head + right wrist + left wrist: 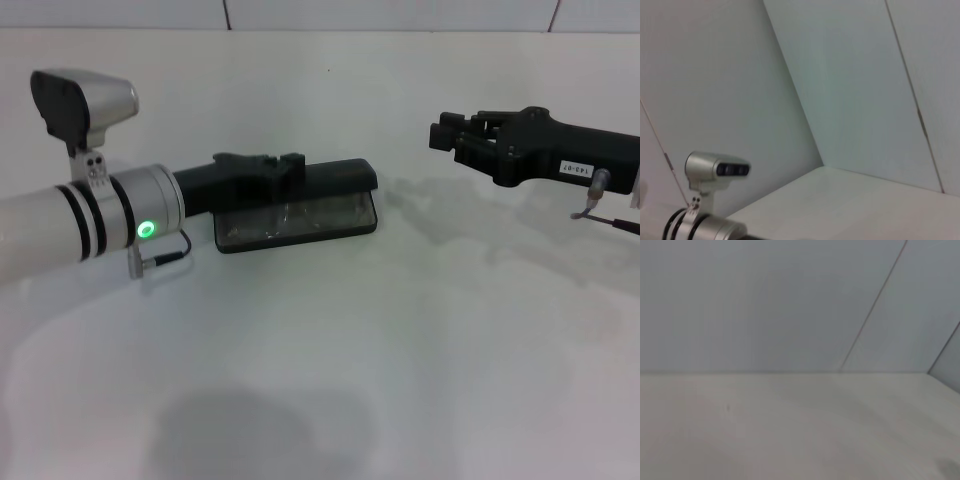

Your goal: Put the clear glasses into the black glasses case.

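The black glasses case [345, 178] lies open on the white table, left of centre in the head view. Its grey-lined half [240, 232] faces me, and faint glints there look like the clear glasses [295, 215] lying inside it. My left gripper [258, 165] reaches in from the left and sits at the case's raised black half, right against it or just above it. My right gripper [445, 135] hovers above the table to the right of the case, well apart from it and pointing toward it. Neither wrist view shows the case or the glasses.
The white table [330, 360] runs back to a pale panelled wall [300, 12]. The left arm's silver wrist camera [715, 170] shows in the right wrist view. The left wrist view holds only table [790, 430] and wall.
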Robot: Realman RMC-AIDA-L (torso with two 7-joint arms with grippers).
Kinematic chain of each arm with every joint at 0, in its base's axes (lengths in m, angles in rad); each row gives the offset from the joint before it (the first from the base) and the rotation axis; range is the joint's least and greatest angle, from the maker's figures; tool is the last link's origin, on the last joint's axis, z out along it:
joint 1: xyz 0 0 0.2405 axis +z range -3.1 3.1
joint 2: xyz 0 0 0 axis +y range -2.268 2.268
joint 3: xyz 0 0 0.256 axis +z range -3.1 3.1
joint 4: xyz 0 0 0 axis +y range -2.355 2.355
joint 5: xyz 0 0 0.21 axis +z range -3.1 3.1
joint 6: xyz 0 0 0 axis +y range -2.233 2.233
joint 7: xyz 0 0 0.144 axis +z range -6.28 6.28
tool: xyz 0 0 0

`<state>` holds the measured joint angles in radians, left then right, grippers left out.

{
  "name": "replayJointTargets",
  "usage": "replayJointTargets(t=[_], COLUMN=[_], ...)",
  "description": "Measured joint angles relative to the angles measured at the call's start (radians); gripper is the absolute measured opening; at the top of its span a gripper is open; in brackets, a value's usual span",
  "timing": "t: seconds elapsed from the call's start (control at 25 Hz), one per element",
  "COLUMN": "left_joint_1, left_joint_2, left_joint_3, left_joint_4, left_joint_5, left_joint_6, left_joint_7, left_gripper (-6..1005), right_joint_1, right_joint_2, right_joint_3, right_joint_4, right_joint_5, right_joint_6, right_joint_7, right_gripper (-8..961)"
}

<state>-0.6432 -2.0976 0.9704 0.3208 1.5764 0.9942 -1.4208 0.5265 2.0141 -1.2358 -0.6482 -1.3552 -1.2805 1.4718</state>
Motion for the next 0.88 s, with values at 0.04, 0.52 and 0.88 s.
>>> replayJointTargets(t=[0.04,0.52,0.88], left_joint_1=[0.001,0.177,0.317], left_joint_2=[-0.001,-0.001,0.019], left_joint_3=[0.000,0.013,0.017], left_joint_4=[-0.014,0.215,0.481], left_joint_5=[-0.001,-0.156,-0.023], left_joint_6=[0.000,0.536,0.619], left_joint_7=[0.000,0.247,0.207], left_gripper=[47,56,254], right_joint_1=[0.002,0.005,0.006], right_joint_2=[0.000,0.000,-0.021], right_joint_3=[-0.001,-0.004,-0.008], right_joint_4=[0.001,-0.006,-0.026], right_joint_5=[0.000,-0.001,-0.009], right_joint_6=[0.005,-0.044,-0.202], right_joint_7=[-0.001,-0.086,-0.242], right_gripper=[219,228,235])
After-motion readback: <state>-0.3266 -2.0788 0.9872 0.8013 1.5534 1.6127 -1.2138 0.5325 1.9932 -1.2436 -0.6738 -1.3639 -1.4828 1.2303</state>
